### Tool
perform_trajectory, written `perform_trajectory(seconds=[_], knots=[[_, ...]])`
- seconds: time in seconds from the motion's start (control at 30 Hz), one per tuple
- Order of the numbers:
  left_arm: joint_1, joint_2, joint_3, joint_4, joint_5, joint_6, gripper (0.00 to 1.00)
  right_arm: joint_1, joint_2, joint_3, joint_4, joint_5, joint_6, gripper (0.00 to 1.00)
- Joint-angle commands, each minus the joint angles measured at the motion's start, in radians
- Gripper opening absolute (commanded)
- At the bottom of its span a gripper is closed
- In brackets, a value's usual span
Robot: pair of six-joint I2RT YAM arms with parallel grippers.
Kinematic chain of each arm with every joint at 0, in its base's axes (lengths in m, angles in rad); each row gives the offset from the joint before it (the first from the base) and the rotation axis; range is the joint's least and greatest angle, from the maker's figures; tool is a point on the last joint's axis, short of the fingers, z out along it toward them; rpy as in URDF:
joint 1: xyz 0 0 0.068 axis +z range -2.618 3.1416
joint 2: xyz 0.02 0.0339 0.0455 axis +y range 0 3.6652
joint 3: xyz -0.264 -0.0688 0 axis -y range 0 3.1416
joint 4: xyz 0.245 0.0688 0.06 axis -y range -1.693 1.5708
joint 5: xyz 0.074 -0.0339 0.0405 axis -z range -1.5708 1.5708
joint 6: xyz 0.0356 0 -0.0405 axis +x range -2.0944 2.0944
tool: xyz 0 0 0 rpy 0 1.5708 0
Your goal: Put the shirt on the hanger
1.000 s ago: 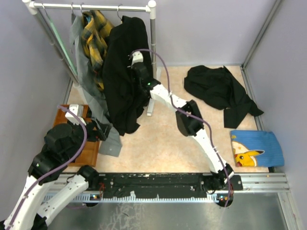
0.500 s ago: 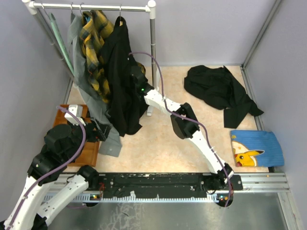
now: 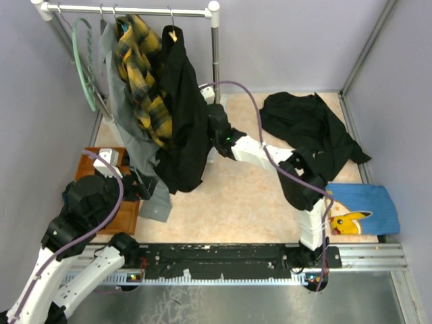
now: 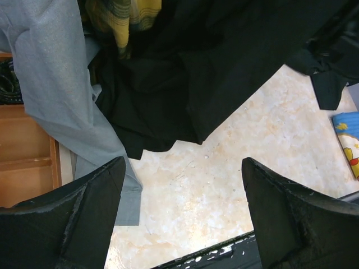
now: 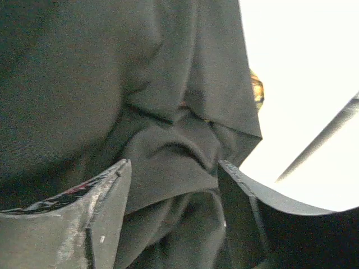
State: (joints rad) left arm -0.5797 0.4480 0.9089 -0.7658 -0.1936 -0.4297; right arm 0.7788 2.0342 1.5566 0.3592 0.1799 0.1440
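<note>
The black shirt [image 3: 179, 115] hangs from the rail [image 3: 128, 9], its hem near the floor. Only a small yellow piece of the hanger [image 3: 173, 34] shows at the collar, under its metal hook. My right gripper [image 3: 206, 110] sits against the shirt's right side, below the shoulder. In the right wrist view its jaws [image 5: 171, 165] stand apart, with a loose fold of the shirt [image 5: 162, 151] lying between them. My left gripper [image 3: 140, 183] is at the left, wide open [image 4: 182, 162] by the grey garment, the shirt's hem [image 4: 168, 101] just beyond it.
On the rail hang a pale green hanger [image 3: 81, 61], a grey garment [image 3: 125, 128] and a yellow plaid shirt [image 3: 142, 67]. Another black garment [image 3: 307, 125] lies at the back right, with a blue printed cloth [image 3: 358, 209] nearer. A wooden tray [image 3: 94, 165] sits at the left.
The shirt still hangs from the rail. My right gripper opened and drew back to the right. The other garments and the green hanger swung.
</note>
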Motion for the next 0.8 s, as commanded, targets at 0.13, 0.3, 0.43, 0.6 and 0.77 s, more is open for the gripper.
perform_trajectory(seconds=[0.13, 0.3, 0.43, 0.6, 0.77], knots=[[0.006, 0.029, -0.037, 0.046, 0.019, 0.006, 0.9, -0.011, -0.292, -0.195, -0.154, 0.294, -0.068, 0.88], [0.006, 0.051, -0.05, 0.059, 0.025, 0.008, 0.91, -0.125, -0.454, -0.284, -0.406, 0.09, 0.198, 0.99], [0.006, 0.067, -0.072, 0.091, 0.037, 0.019, 0.91, -0.245, -0.631, -0.484, -0.377, -0.254, 0.299, 0.99], [0.006, 0.074, -0.091, 0.123, 0.031, 0.046, 0.93, -0.271, -0.887, -0.607, -0.545, -0.235, 0.219, 0.99], [0.006, 0.078, -0.103, 0.138, 0.0, 0.053, 0.95, -0.271, -1.123, -0.625, -0.75, -0.09, 0.172, 0.99]])
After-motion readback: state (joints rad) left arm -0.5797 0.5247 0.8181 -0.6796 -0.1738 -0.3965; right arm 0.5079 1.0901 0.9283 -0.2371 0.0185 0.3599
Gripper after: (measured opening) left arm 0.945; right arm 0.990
